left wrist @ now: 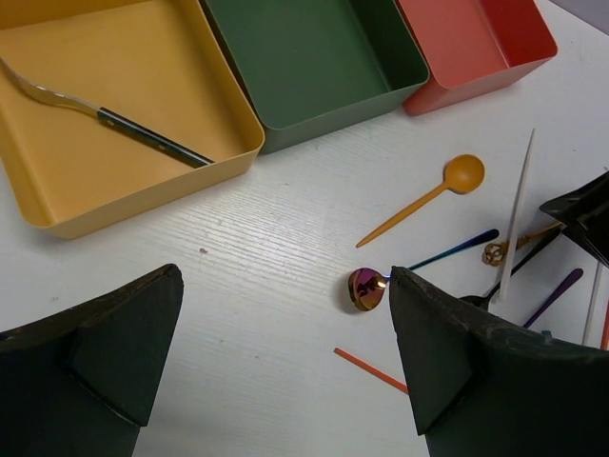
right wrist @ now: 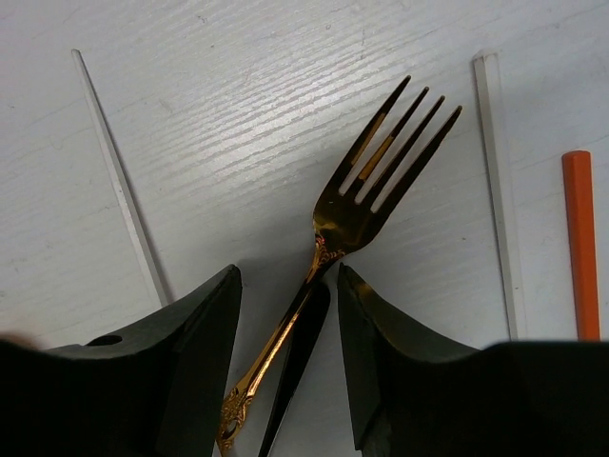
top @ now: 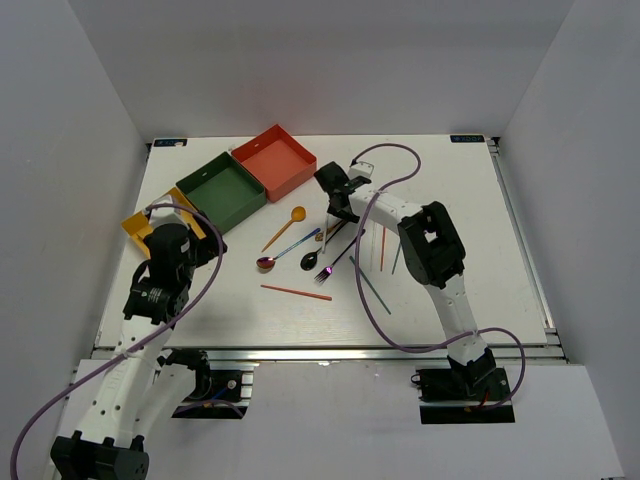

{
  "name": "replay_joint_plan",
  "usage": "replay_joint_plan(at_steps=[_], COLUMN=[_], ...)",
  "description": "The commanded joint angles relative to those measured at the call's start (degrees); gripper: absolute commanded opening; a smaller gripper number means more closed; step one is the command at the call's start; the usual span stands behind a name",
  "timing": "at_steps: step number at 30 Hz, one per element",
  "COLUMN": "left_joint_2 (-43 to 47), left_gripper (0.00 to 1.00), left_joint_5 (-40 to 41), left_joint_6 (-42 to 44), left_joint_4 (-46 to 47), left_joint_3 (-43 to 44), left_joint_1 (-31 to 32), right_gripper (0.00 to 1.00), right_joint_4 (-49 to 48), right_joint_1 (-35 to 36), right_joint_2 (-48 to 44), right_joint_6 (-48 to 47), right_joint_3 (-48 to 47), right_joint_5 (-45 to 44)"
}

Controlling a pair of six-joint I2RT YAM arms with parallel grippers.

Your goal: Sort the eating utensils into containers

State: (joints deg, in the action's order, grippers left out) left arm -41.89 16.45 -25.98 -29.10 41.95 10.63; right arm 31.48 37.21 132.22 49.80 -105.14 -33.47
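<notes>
My left gripper [top: 172,240] [left wrist: 284,278] is open and empty, hovering above bare table next to the yellow box [left wrist: 57,181]. That box holds a black-handled fork [left wrist: 143,136]. The dark green box [left wrist: 314,57] and the red-orange box [left wrist: 476,43] are empty. My right gripper [top: 338,200] [right wrist: 288,276] is half open and low over the utensil pile. Its jaws stand either side of the handle of a gold fork [right wrist: 366,205], which lies across a black handle [right wrist: 303,343]. A gold spoon [left wrist: 447,186], an iridescent spoon [left wrist: 366,288] and a red chopstick [left wrist: 371,369] lie loose.
White chopsticks [right wrist: 119,181] [right wrist: 497,190] and a red chopstick [right wrist: 579,238] lie beside the gold fork. A black spoon [top: 312,258], a purple fork [top: 335,262] and a teal chopstick [top: 370,285] lie mid-table. The three boxes stand in a row at the back left.
</notes>
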Motion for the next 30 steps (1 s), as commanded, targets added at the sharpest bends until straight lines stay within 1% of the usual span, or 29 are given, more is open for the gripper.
replay_joint_plan(at_steps=[1, 5, 8, 11, 15, 16, 20, 22, 26, 30], left_joint_2=[1.37, 0.59, -0.56, 0.05, 1.28, 1.63, 1.55, 0.59, -1.61, -2.15], left_gripper=[0.98, 0.98, 0.98, 0.98, 0.98, 0.98, 0.98, 0.98, 0.98, 0.98], left_joint_5=[3.32, 8.24, 10.09, 13.07, 21.68, 23.87, 26.00, 27.66, 28.38, 30.31], left_joint_6=[-0.74, -1.88, -2.58, -3.99, -7.68, -8.56, -8.48, -8.56, -8.39, -9.09], left_joint_4=[-1.13, -2.71, -3.33, -4.12, -6.23, -6.40, -5.18, -5.09, -5.00, -5.88], left_joint_3=[1.29, 2.17, 2.43, 2.52, 3.13, 3.22, 3.04, 3.31, 3.75, 4.02], left_joint_1=[0.18, 0.18, 0.18, 0.18, 0.18, 0.18, 0.18, 0.27, 0.26, 0.18], right_gripper=[0.50, 0.50, 0.51, 0.53, 0.60, 0.66, 0.70, 0.72, 0.74, 0.79], right_joint_4=[-0.20, -2.12, -8.70, -8.20, -9.60, -10.99, -13.99, -14.08, -16.02, -15.58], right_joint_1=[-0.39, -0.65, -1.09, -1.18, -1.18, -1.18, -1.18, -1.18, -1.26, -1.61], right_joint_2=[1.19, -0.56, -3.02, -3.99, -6.18, -6.71, -7.77, -7.60, -7.60, -7.07], right_joint_6=[2.05, 2.85, 1.27, 0.39, -0.14, -0.32, -0.67, -0.93, -1.37, -1.11], right_joint_3=[0.02, 3.09, 7.75, 7.58, 10.65, 12.49, 15.32, 15.32, 15.32, 14.27], right_joint_5=[0.60, 1.04, 4.19, 5.70, 7.19, 7.72, 10.35, 10.71, 11.41, 10.71])
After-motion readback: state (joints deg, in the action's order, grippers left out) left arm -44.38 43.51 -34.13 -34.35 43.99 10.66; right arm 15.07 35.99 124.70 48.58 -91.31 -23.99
